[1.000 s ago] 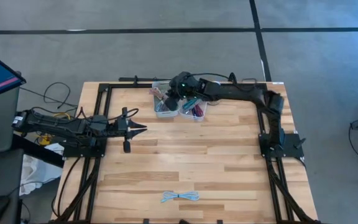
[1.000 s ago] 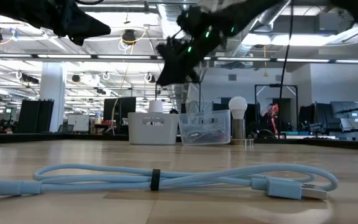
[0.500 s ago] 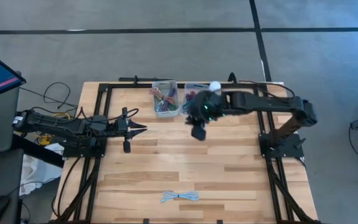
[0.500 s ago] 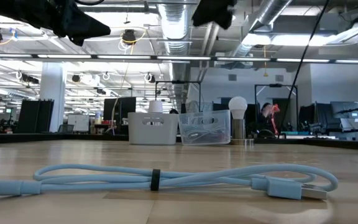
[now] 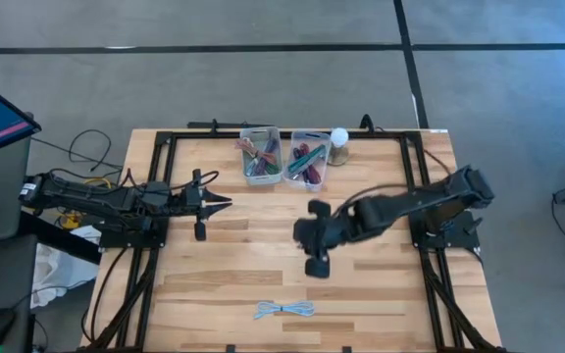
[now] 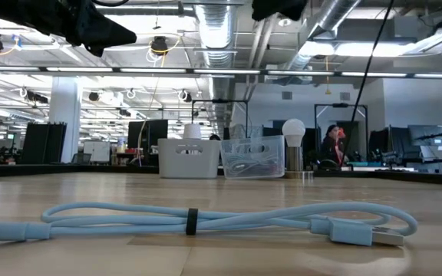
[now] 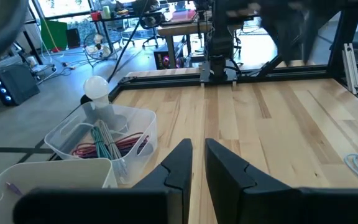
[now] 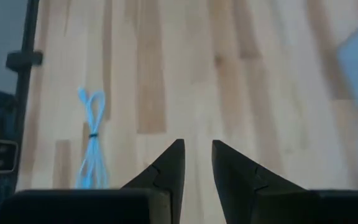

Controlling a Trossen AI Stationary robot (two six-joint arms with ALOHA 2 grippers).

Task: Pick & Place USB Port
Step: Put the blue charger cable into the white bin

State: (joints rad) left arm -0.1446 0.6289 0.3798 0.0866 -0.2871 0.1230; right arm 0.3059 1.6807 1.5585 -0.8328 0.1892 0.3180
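A light blue USB cable (image 5: pixel 284 310), coiled and bound by a dark tie, lies flat on the wooden table near its near edge; it also shows in the low view (image 6: pixel 206 218) and the right wrist view (image 8: pixel 92 140). My right gripper (image 5: pixel 317 267) hangs above the table's middle, well short of the cable, its fingers (image 8: pixel 197 144) a narrow gap apart and holding nothing. My left gripper (image 5: pixel 226 204) waits at the table's left side, slightly open and empty (image 7: pixel 197 144).
A white bin and a clear bin (image 5: pixel 262 155) (image 5: pixel 308 159) with coloured cables stand at the far edge, a white bulb (image 5: pixel 338 137) beside them. A black frame (image 5: pixel 161 186) runs round the table. Bare wood lies between my right gripper and the cable. A person (image 6: pixel 333 146) stands in the room behind.
My right gripper has swung away from above the bins at the far edge, toward the near edge, and now hangs over the middle of the table. The cable has not moved.
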